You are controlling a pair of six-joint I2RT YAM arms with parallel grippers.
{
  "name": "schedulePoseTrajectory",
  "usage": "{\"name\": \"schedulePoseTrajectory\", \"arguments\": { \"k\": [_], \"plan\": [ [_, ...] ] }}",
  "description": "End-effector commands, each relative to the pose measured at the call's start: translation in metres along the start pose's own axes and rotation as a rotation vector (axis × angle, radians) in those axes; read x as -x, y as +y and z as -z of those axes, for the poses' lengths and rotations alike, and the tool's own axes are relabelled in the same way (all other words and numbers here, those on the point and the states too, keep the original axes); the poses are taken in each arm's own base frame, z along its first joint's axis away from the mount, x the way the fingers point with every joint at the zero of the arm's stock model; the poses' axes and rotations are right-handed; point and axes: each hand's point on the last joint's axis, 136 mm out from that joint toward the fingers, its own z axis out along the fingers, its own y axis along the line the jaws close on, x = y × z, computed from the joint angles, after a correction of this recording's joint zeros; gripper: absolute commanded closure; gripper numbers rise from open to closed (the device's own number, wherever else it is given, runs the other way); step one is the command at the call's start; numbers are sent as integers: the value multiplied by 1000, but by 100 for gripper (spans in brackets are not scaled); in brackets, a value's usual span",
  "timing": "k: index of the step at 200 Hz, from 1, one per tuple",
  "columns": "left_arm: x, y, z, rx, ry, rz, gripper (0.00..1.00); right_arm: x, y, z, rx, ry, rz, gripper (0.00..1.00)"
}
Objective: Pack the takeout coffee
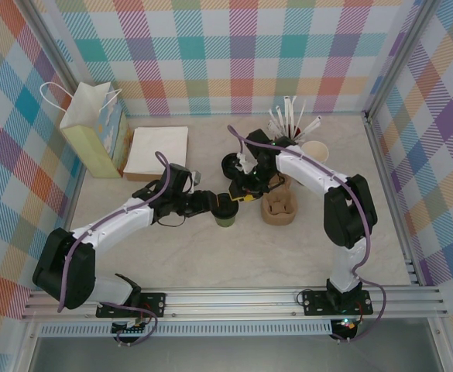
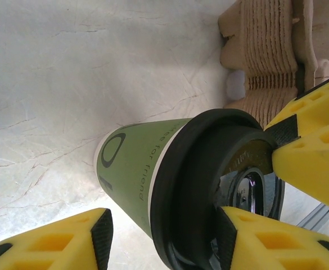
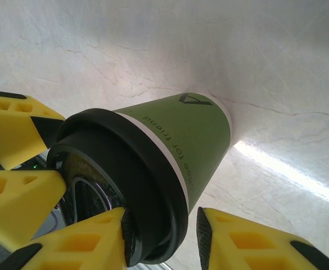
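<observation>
The takeout coffee (image 1: 226, 215) stands upright mid-table, an olive-green paper cup (image 2: 133, 169) with its round black lid (image 2: 189, 185) on top. My left gripper (image 1: 214, 204) reaches it from the left and is open. In the left wrist view one of its pads (image 2: 227, 236) rests against the lid's top, while the other (image 2: 102, 233) hangs clear beside the cup wall. My right gripper (image 1: 243, 195) comes from the right, also open. One of its pads (image 3: 128, 239) sits on the lid (image 3: 125, 154), the other (image 3: 203, 239) a little off the rim.
A brown pulp cup carrier (image 1: 279, 208) sits just right of the cup. Behind it are a cup of white straws (image 1: 288, 132), a cream cup (image 1: 315, 151) and spare black lids (image 1: 232, 164). A paper bag (image 1: 94, 132) and a white stack (image 1: 158, 149) stand back left.
</observation>
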Motion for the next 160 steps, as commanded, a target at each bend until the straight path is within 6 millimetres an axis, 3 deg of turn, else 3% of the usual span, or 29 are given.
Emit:
{"name": "schedulePoseTrajectory", "arguments": {
  "k": [1,35,41,44,47,64,86,108,136,160],
  "plan": [
    [-20,25,3,110,88,55,42,-9,-27,1,-166,33,-24,57],
    [11,-16,24,25,10,5,26,10,3,29,-131,-85,41,38],
    [17,-20,29,19,-10,-6,24,10,6,33,-127,-96,47,26],
    [18,-22,31,19,-17,-10,23,10,7,34,-128,-101,48,5],
    [20,-23,34,22,-27,-13,23,10,8,35,-129,-105,48,0],
    [28,-25,51,41,-85,-35,22,5,11,40,-154,-127,62,0],
    [31,-12,73,93,-168,-42,21,0,8,47,-219,-169,77,0],
    [26,6,95,144,-256,-38,18,-5,7,56,-270,-238,106,0],
    [19,25,121,189,-373,-48,15,-12,7,82,-343,-375,163,0],
    [13,37,135,205,-449,-48,10,-20,13,97,-316,-476,250,0]
  ]
}}
